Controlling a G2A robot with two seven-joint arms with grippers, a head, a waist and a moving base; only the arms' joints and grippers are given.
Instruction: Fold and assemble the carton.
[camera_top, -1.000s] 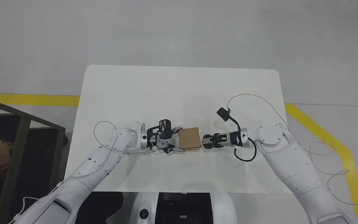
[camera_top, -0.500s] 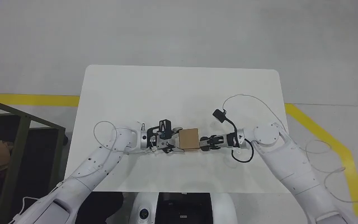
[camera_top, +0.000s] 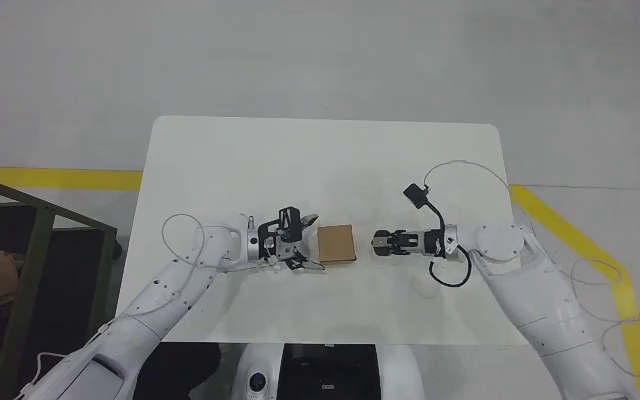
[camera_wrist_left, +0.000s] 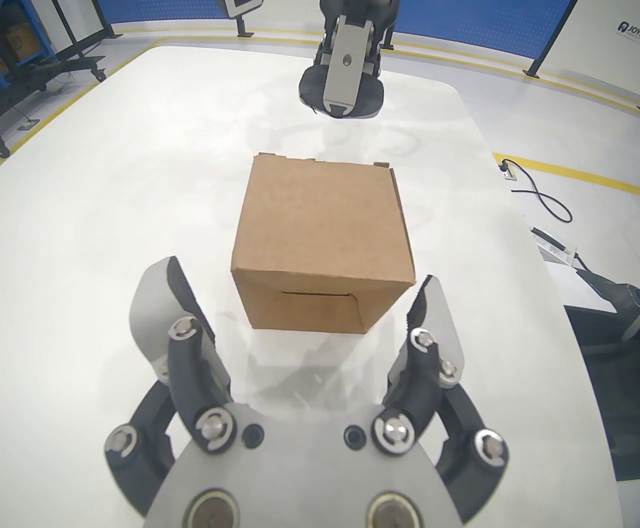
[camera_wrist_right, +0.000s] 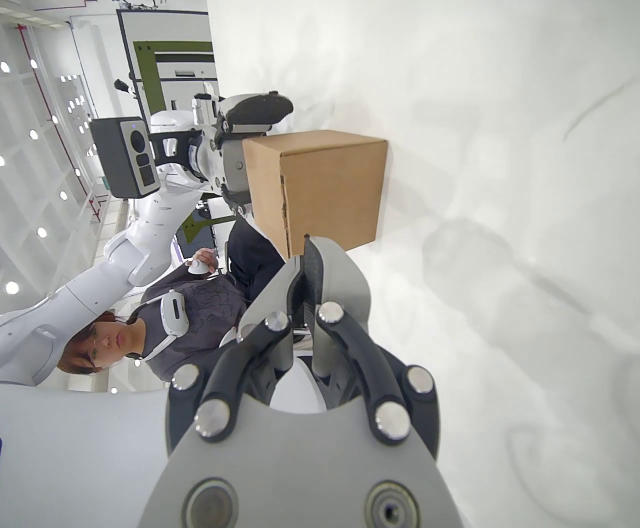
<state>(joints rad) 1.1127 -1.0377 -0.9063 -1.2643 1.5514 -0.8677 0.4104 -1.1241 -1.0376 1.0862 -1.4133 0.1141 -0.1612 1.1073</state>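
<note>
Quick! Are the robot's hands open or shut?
Left gripper: open, empty, just short of the carton.
Right gripper: shut, empty, clear of the carton.

In the right wrist view the left gripper (camera_wrist_right: 232, 160) is partly hidden behind the carton (camera_wrist_right: 320, 190), whose near corner is covered by the right gripper (camera_wrist_right: 309, 255). In the left wrist view the carton's far face and underside are concealed, and the right gripper's base is cut off at the edge.
</note>
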